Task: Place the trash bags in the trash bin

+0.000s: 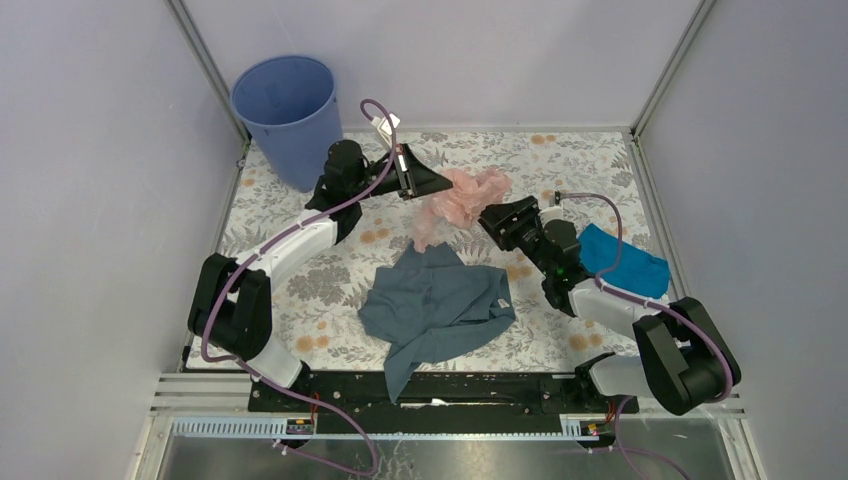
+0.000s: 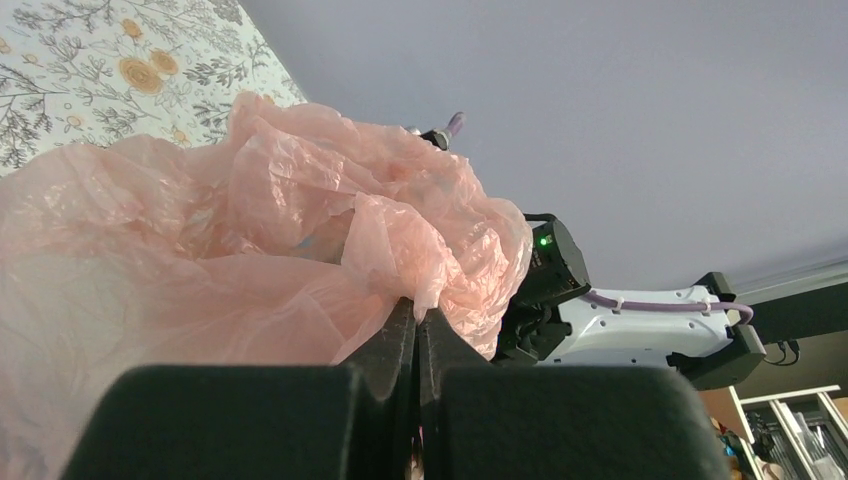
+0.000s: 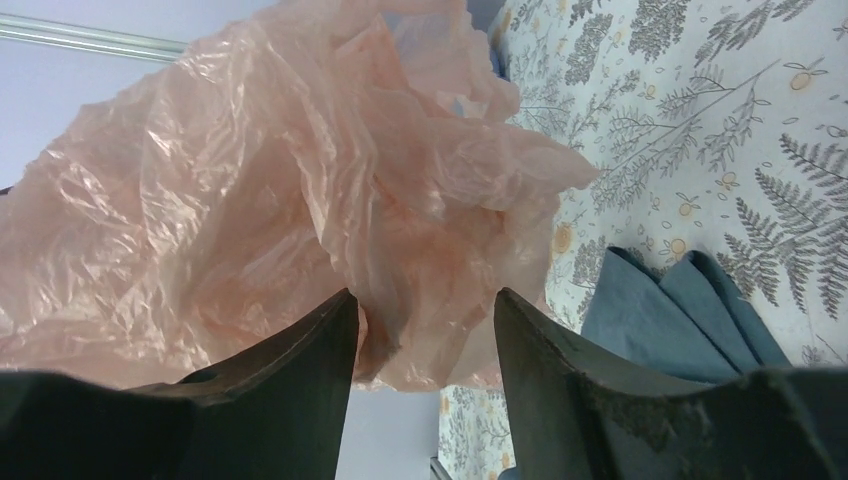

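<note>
The trash bag (image 1: 465, 198), pale pink and crinkled, hangs bunched above the floral table between my two grippers. My left gripper (image 1: 447, 185) reaches it from the left and is shut, pinching a fold of the trash bag (image 2: 250, 240) at its tips (image 2: 418, 308). From the right, my right gripper (image 1: 488, 219) stands open, and a loose lobe of the trash bag (image 3: 300, 180) hangs down between its spread fingers (image 3: 330, 345). The round blue trash bin (image 1: 287, 110) stands upright at the far left corner, behind the left arm.
A grey-blue garment (image 1: 440, 305) lies spread in the middle of the table, and its edge shows in the right wrist view (image 3: 680, 320). A turquoise cloth (image 1: 628, 262) lies at the right by the right arm. Pale walls close the table on three sides.
</note>
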Motion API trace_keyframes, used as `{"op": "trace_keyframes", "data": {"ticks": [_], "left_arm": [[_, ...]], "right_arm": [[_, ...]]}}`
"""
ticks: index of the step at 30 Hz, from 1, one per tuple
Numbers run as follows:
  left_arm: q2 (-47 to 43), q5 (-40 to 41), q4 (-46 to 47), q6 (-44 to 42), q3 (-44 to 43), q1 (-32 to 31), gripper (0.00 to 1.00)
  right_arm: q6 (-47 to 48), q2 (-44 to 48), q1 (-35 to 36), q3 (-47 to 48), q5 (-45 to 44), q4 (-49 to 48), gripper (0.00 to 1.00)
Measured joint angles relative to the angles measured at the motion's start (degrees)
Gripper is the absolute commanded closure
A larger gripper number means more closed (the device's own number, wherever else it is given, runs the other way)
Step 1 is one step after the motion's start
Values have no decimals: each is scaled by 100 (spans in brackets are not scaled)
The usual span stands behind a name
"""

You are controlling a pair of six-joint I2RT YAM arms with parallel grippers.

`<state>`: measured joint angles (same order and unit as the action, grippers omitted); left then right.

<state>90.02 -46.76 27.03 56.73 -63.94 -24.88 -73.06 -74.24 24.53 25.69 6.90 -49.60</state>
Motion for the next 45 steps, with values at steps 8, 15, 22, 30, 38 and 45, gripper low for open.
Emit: {"op": "trace_keyframes", "data": {"ticks": [8, 15, 22, 30, 38, 45], "left_arm": [[2, 96, -446, -448, -39, -72, 100], [-76, 1043, -1600, -1464, -192, -68, 100], [-717, 3206, -2470, -2649, -186, -66, 100], [-1364, 4942, -2212, -3753, 240, -177, 100], [-164, 5056, -2138, -3888, 142, -732, 77], [671, 4513, -2601, -3305, 129, -734, 19]], "right_arm": [[4, -87, 57, 136, -205, -170, 73], [125, -85, 61, 372, -361, 131, 82], [920, -337, 61, 1484, -492, 1464, 93], [2022, -2135, 63, 3926, 111, 2304, 94], [3488, -2570, -79, 4457, 664, 2280, 96], [3482, -3440, -1150, 4111, 2131, 1475, 97]]}}
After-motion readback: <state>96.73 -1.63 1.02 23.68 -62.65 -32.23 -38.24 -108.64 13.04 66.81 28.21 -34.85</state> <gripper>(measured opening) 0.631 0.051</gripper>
